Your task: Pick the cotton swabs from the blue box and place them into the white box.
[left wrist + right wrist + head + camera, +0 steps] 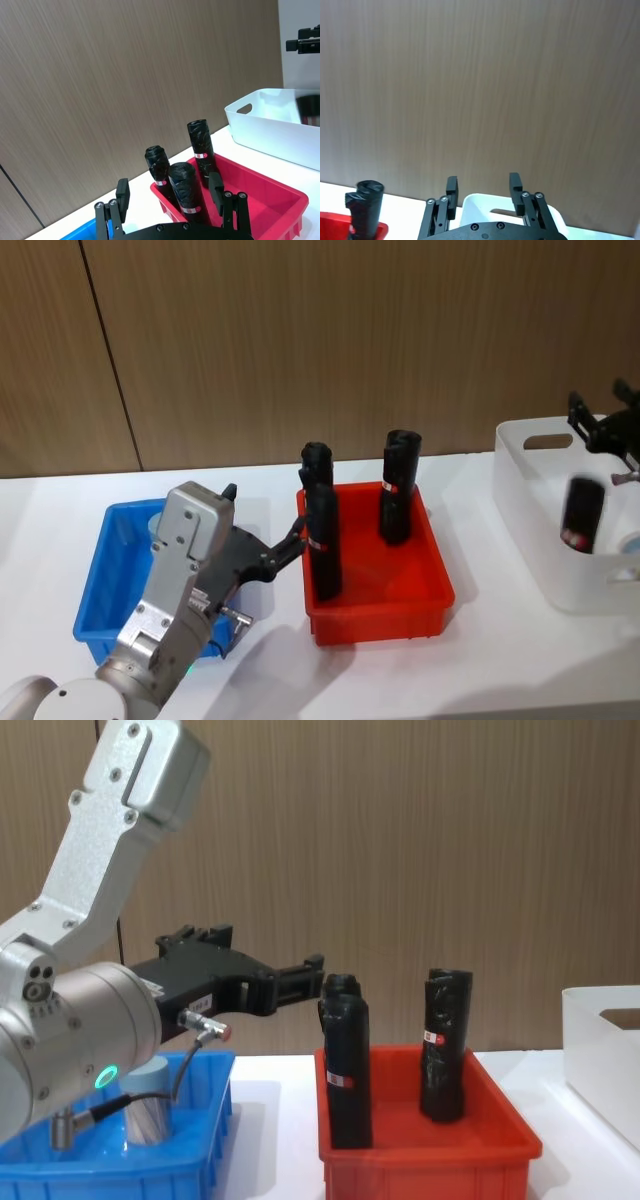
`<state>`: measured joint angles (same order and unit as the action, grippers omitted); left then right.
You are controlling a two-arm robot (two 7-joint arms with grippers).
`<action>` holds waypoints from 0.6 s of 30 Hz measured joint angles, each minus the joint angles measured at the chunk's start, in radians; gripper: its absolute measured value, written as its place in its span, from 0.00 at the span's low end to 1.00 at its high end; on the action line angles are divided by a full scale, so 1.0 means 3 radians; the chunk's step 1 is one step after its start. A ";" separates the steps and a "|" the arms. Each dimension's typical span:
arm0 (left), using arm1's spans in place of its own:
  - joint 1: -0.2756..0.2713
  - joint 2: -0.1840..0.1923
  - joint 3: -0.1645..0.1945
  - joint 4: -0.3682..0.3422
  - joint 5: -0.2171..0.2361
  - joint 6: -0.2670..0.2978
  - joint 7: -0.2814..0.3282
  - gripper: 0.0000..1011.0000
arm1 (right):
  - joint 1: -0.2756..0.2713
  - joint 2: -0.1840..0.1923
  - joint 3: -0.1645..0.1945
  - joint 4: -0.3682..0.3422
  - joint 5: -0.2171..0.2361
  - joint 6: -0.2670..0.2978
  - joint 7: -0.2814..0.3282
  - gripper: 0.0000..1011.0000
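Above the gap between the blue box and the red bin, my left gripper is spread wide, empty, for the light, slippery cotton swabs jar's sides

red bin, upright black rolls

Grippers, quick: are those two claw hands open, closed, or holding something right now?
Left gripper: open, holding nothing, above the gap between the blue box and the red bin.
Right gripper: open, holding nothing, above the white box.
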<state>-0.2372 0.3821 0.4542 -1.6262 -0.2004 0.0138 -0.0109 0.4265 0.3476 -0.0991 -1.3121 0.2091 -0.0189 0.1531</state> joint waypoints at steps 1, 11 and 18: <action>0.0000 0.0000 0.0000 0.0000 0.0000 0.0000 0.0000 0.99 | 0.0001 0.0003 0.0004 0.0007 -0.0002 0.0000 -0.0005 0.62; 0.0000 0.0000 0.0000 0.0000 0.0000 0.0000 0.0000 0.99 | 0.0006 0.0026 0.0040 0.0052 -0.0029 -0.0005 -0.0061 0.91; 0.0000 0.0000 0.0000 0.0000 0.0000 0.0000 0.0000 0.99 | 0.0006 0.0035 0.0054 0.0064 -0.0035 -0.0012 -0.0079 0.99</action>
<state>-0.2371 0.3821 0.4542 -1.6262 -0.2004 0.0138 -0.0109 0.4283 0.3582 -0.0828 -1.2927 0.1986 -0.0224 0.1293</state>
